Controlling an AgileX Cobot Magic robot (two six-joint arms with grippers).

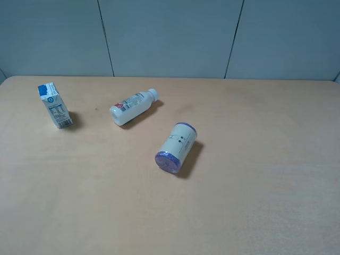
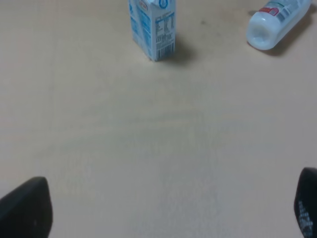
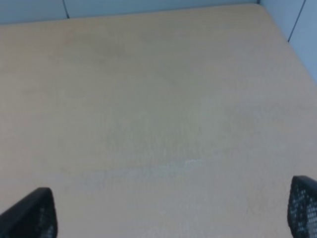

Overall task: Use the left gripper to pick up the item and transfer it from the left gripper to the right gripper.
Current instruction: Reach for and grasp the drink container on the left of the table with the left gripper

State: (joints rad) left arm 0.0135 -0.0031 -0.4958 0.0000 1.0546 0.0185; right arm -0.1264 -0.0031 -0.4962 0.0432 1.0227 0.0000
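White-and-blue, the small rectangular drink carton with gabled top stands upright at the upper left of the high view on the tan tabletop. The black left claw, spread wide and empty, faces it from well apart; the black right claw, likewise released, points elsewhere.

Tan table: blue/wht carton upright; wht bottle, cylinder on sides.

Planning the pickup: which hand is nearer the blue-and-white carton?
Left. The left hand faces the carton, which stands ahead of it; the right hand faces only table, with no carton in its view.
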